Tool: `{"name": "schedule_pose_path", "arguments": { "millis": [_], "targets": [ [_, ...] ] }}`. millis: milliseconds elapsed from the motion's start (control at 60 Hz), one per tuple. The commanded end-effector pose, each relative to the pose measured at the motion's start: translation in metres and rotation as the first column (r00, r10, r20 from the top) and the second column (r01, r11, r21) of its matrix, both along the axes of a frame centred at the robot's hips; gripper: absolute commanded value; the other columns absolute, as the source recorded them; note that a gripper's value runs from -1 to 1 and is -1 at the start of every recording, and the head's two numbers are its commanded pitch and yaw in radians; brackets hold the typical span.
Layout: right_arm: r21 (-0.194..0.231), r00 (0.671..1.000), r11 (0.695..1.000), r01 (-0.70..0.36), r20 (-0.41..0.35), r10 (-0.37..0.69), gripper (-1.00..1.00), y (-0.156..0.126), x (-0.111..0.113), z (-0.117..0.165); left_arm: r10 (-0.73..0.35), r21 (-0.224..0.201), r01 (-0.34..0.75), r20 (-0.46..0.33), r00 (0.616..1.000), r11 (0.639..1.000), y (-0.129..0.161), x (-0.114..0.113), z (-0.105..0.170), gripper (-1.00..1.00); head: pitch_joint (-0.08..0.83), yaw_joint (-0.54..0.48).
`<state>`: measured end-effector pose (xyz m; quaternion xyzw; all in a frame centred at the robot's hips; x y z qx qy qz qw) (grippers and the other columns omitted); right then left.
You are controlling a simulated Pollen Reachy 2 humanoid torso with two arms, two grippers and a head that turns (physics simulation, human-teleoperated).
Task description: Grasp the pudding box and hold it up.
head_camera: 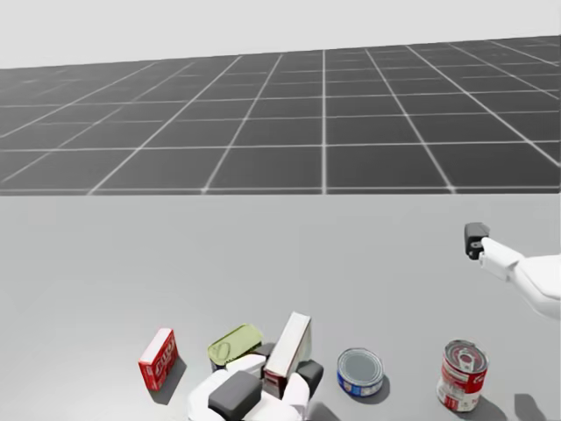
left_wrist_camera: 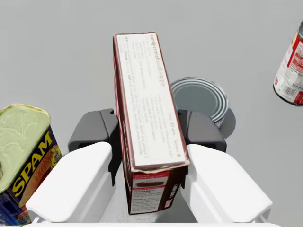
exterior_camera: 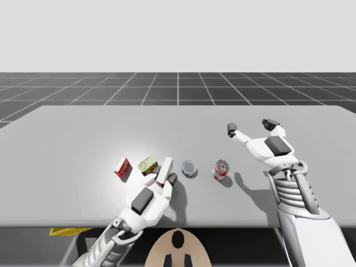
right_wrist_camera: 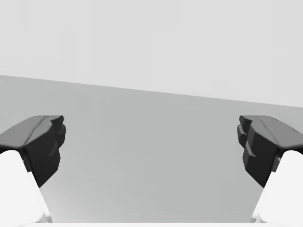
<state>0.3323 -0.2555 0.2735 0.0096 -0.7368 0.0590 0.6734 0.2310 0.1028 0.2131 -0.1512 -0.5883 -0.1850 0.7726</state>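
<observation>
So, left to right along the lower part of the high view: first a small red cardboard box [exterior_camera: 122, 167], then a squat rectangular tin [exterior_camera: 148, 164] with a yellow-green top. Next is the pudding box [exterior_camera: 164, 170], a slim brown-and-white carton sitting lower left of centre. The robot's left gripper [exterior_camera: 165, 175] is clamped on it. In the left wrist view both dark fingers [left_wrist_camera: 97, 130] press its long flat sides, one from each side, and the box runs out ahead of the gripper, tipped up. Honestly can't tell if it's off the table [exterior_camera: 83, 133] or resting on it. After that comes a low round blue can [exterior_camera: 189, 168] with a shiny metal lid, then a taller red-and-white can [exterior_camera: 221, 169]. The robot's right gripper [exterior_camera: 251, 127] hangs over plain matte grey tabletop at centre right, fingers spread wide with nothing between them. Count: two boxes, three cans, two grippers.
</observation>
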Motion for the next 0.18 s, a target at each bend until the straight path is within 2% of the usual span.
{"name": "schedule_pose_path", "arguments": {
  "millis": [17,183],
  "targets": [
    [0.015,1.0,1.0,-0.016,-0.009,0.016,-1.0,-0.002,0.0,0.001,-0.009,-0.028,0.012,0.118,0.993,1.0,0.009,0.0,0.064,1.0,0.332,0.11],
    [0.004,0.999,0.999,-0.036,-0.012,0.036,-1.0,-0.002,-0.001,-0.001,0.013,-0.028,-0.006,0.267,0.964,1.0,0.023,-0.002,0.125,1.0,0.32,0.11]
  ]
}}
